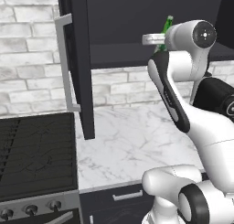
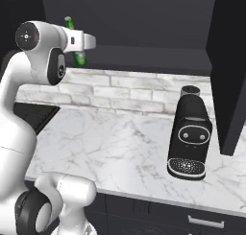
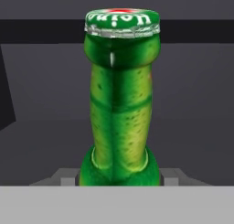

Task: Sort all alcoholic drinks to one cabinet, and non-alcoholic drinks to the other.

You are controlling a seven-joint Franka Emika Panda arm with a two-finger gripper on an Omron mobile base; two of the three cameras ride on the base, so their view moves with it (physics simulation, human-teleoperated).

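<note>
One wall cabinet [image 2: 144,23] is seen standing open above the marble counter [image 1: 132,145], its doors [image 1: 80,63] swung out on both sides, the left one carrying a long silver bar handle [image 1: 64,63]. A black coffee machine [image 2: 190,133] is noted on the counter toward the right, well below the cabinet floor. The green beer bottle [image 3: 119,104] is held up at the cabinet mouth, tilted in the base views, with its capped neck pointing up into the dark interior. The gripper [image 3: 119,179] is judged to be clamped on the bottle's upper body; in the hand view the two fingertips are seen pressed against either side of the glass.

The step in hand is judged to be placing the bottle inside. It is best righted before release and carried deep enough that its base sits fully behind the front lip. Ample room is seen inside. Clearance is tightest between cap and top panel, and beside the left door's edge.
</note>
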